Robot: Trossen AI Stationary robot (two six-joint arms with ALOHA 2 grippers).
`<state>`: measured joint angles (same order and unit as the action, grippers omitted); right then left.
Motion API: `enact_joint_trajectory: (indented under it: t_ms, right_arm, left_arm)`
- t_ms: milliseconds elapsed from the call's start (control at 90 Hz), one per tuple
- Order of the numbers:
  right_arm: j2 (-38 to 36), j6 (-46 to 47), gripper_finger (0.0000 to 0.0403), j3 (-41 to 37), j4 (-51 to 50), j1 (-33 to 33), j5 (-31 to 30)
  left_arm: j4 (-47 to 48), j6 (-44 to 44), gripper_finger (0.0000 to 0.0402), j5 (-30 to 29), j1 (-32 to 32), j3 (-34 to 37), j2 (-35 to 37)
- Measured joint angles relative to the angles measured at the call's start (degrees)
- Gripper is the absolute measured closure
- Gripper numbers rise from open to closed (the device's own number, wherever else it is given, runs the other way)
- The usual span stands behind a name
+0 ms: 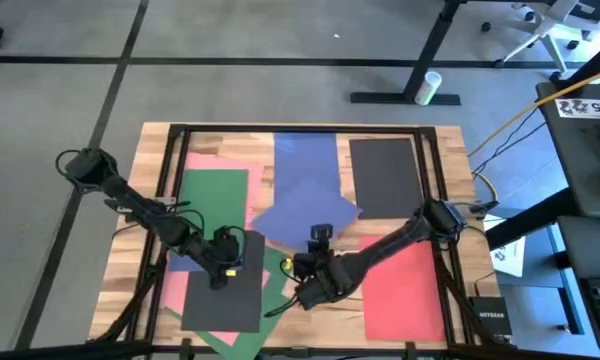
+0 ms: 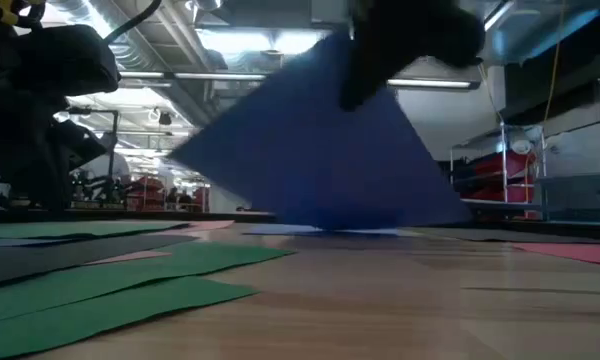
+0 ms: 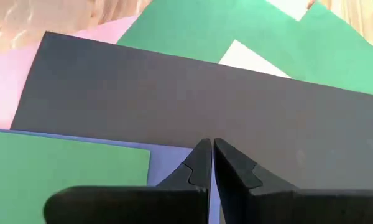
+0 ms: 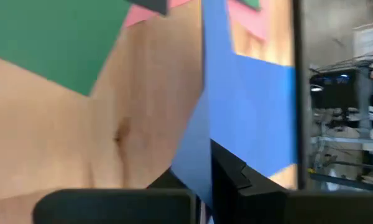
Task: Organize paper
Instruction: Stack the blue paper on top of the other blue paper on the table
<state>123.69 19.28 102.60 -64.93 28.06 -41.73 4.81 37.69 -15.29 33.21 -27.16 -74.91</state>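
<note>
Paper sheets in pink, green, black, blue and red lie scattered flat across the wooden tabletop [image 1: 450,180]. The right gripper [image 4: 206,186], near the middle of the table, is clamped on a blue sheet [image 1: 305,205] that tilts up off the wood. The left gripper [image 3: 212,163], fingers together, rests on a black sheet [image 1: 225,295] near the front left corner. Grey floor surrounds the table.

We see a grey floor [image 1: 230,90] crossed by dark lines around the wooden tabletop [image 1: 450,160]. A white cup [image 1: 432,82] sits upper right beside a black desk foot [image 1: 385,97]. In the low view, ceiling lights [image 2: 250,40] glow upper centre.
</note>
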Motion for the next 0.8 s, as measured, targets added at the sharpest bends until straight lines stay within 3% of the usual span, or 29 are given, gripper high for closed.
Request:
enact_joint_trajectory:
  t_ms: [278,678,800]
  right_arm:
    - [0.05,-15.68,0.0403,-4.85,14.87,0.04,9.10]
    - [0.05,-22.57,0.0403,-4.89,5.47,-1.47,12.91]
    - [0.05,-24.04,0.0403,-4.89,4.53,-2.82,19.91]
  left_arm:
    - [-0.10,0.25,0.0402,0.00,0.00,0.00,0.00]
    - [0.04,0.46,0.0402,-0.42,0.00,0.00,0.00]
    - [0.05,0.46,0.0402,-0.42,0.00,0.00,0.00]
